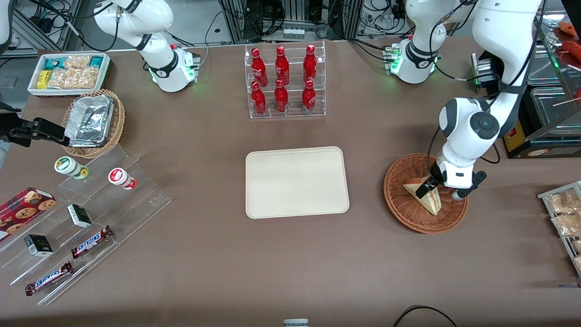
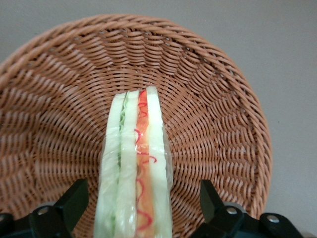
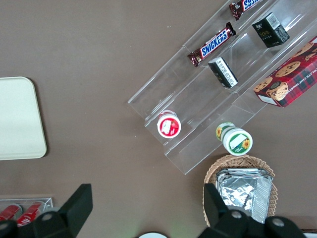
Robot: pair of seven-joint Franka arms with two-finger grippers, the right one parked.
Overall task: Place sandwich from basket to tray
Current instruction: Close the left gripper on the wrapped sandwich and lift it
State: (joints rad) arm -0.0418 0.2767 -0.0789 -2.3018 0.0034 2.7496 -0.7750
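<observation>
The claw [image 1: 429, 187] is just above the basket [image 1: 399, 206], its two fingers [image 2: 74, 201] spread wide on either side of the sandwich [image 1: 426, 198] with a clear gap to each, so it pinches nothing. The sandwich stands on edge on the woven bottom of the basket, its pink-orange and green filling facing up toward the wrist camera. The tray [image 1: 297, 181] lies flat on the brown counter [image 1: 290, 268] beside the basket, toward the parked arm's end.
</observation>
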